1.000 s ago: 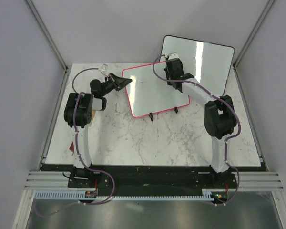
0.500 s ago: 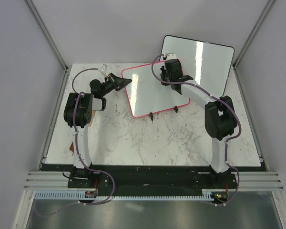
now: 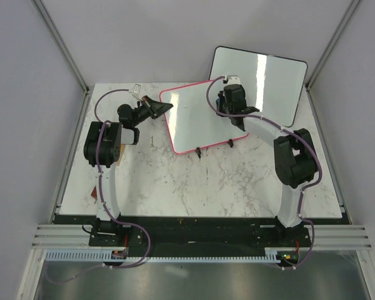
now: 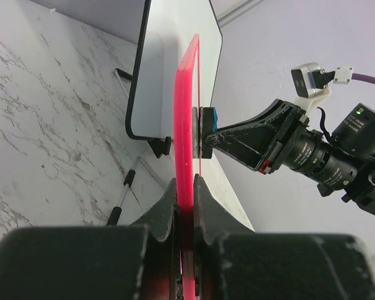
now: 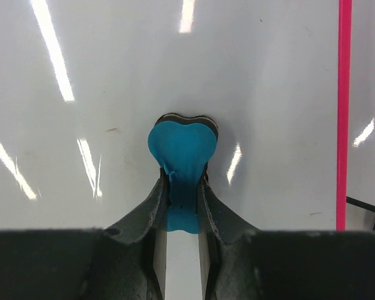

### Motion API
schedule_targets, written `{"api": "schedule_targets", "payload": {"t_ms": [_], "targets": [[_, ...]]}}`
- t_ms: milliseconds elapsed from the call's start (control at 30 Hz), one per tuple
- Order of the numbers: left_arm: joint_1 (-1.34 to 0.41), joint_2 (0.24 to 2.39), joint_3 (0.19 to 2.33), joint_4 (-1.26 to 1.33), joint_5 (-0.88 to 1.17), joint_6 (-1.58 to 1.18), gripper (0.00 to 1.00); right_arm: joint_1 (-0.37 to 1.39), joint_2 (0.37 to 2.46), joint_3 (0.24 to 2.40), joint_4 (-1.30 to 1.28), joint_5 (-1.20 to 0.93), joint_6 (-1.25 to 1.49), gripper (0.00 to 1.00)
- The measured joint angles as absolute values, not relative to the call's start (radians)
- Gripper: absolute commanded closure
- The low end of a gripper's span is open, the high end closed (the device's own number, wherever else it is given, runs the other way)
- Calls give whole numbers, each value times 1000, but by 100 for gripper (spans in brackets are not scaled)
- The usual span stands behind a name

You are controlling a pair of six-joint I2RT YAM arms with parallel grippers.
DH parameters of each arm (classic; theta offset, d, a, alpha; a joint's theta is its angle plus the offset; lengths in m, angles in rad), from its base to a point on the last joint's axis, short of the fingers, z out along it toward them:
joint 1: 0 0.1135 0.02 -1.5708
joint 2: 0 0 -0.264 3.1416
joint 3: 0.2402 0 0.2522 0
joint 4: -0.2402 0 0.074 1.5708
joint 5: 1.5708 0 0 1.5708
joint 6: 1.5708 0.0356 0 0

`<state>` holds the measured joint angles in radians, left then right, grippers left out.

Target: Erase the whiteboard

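The whiteboard [image 3: 190, 125], white with a pink frame, stands tilted at the back middle of the marble table. My left gripper [image 3: 165, 107] is shut on its left edge; in the left wrist view the pink frame [image 4: 186, 112] runs up from between the jaws of the left gripper [image 4: 185, 187]. My right gripper [image 3: 229, 107] is shut on a blue eraser [image 5: 182, 147], which presses flat against the board's white face [image 5: 112, 75] near its pink right frame [image 5: 344, 112]. The left wrist view shows the eraser [image 4: 208, 120] touching the board. No writing shows around the eraser.
A larger black-framed whiteboard [image 3: 262, 78] leans behind at the back right, close to the right arm, with its edge [image 4: 140, 62] and a stand leg [image 4: 126, 186] in the left wrist view. Small black feet [image 3: 199, 152] prop the pink board. Grey walls enclose the table [image 3: 194, 187].
The right gripper with the eraser has slid a little nearer along the board's face, and the right elbow has swung right. The left arm and the board have not moved.
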<state>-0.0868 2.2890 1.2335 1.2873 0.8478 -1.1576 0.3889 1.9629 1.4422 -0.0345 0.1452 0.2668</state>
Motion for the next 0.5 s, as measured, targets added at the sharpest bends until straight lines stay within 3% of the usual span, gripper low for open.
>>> {"api": "schedule_targets", "payload": {"t_ms": [500], "targets": [[-76, 2292, 1233, 1264, 849, -1158, 98, 642, 2168, 1839, -259, 278, 185, 100]]}}
